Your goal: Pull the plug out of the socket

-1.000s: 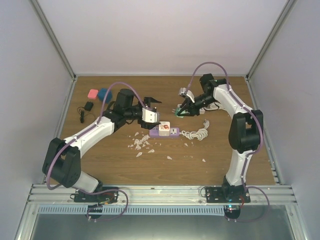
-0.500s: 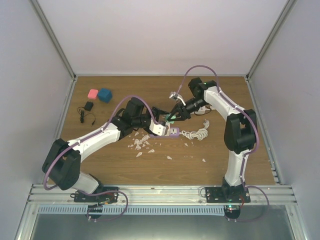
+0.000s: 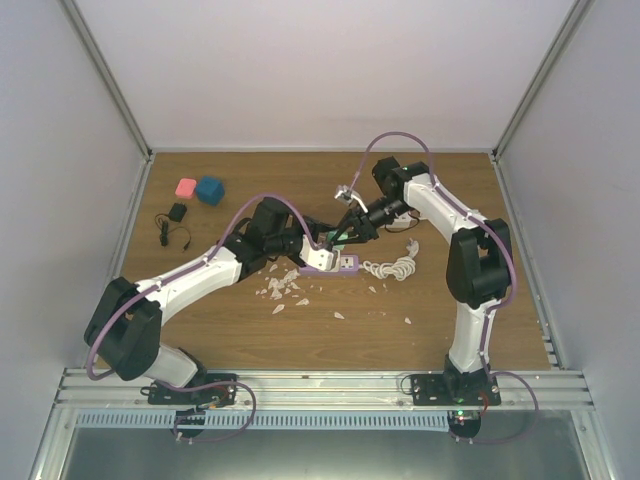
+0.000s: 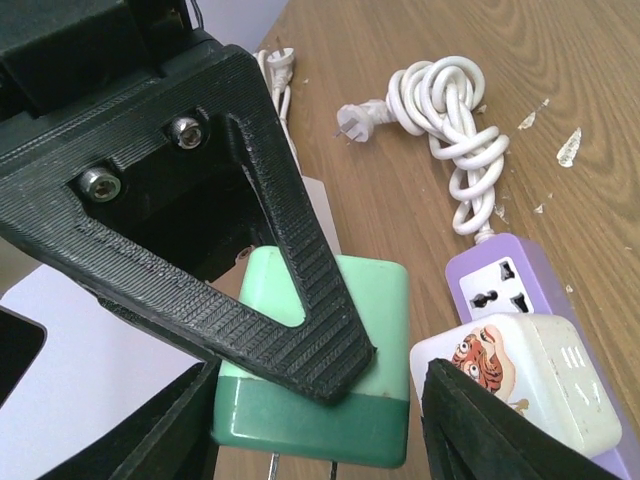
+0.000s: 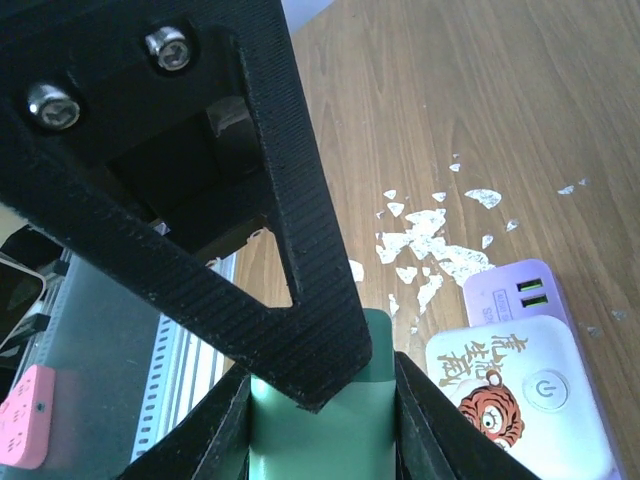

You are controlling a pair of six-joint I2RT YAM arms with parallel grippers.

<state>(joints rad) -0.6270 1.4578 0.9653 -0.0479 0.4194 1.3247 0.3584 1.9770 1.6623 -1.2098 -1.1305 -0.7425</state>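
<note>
The green plug hangs just over the purple socket strip, its bare pins showing below it in the left wrist view. My right gripper is shut on the green plug, both pads against its faces. My left gripper stands astride the same plug. Its left pad is at the plug's edge and a narrow gap shows at the right pad. A right finger crosses the plug's top face. A white tiger-print adapter sits on the strip.
A coiled white cord with a loose two-pin end lies right of the strip. White flakes litter the wood in front. Pink and blue blocks and a black adapter sit at the far left.
My left arm swung right to the strip and its jaws narrowed around the green plug. My right gripper carried the plug left, toward the strip.
</note>
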